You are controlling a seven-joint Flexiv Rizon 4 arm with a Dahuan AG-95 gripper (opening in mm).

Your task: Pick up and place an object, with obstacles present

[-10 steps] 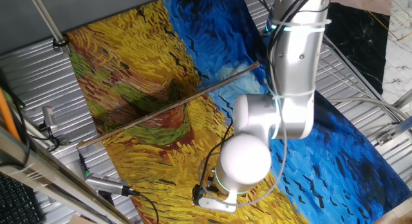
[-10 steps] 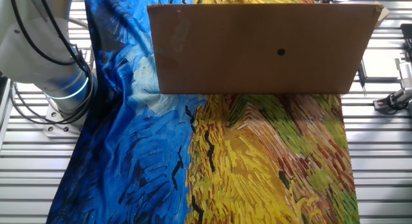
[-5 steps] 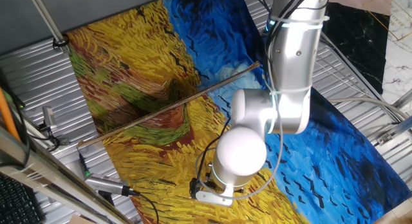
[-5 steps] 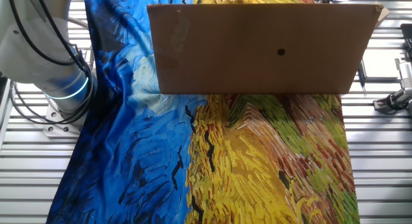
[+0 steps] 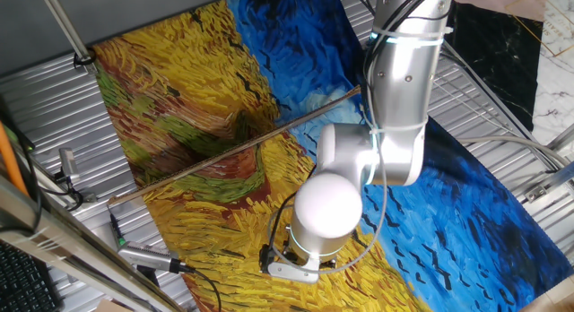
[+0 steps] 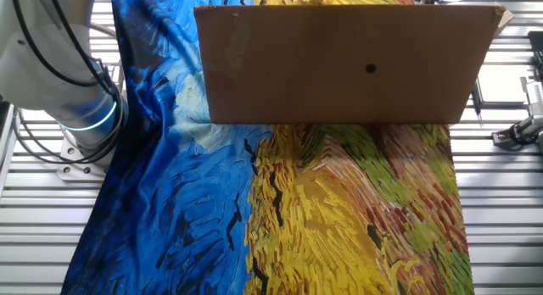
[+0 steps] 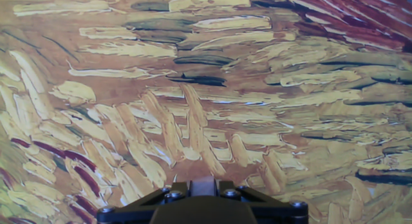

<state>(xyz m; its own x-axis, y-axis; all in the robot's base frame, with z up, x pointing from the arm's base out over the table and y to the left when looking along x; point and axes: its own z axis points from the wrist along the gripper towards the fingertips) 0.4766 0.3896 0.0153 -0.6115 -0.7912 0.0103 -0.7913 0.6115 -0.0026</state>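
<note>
A Flexiv arm (image 5: 395, 97) bends low over a painted cloth (image 5: 206, 88); a long thin rod (image 5: 235, 147) lies across it; a cardboard panel (image 6: 344, 64) blocks the other camera; the gripper is nearly closed; the object is nowhere visible.

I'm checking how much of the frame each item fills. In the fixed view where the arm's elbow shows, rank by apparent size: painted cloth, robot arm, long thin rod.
1. Painted cloth, largest.
2. Robot arm; it stands nearer the camera, so it looks bigger than it is.
3. Long thin rod, smallest in area, though it spans much of the cloth.
</note>
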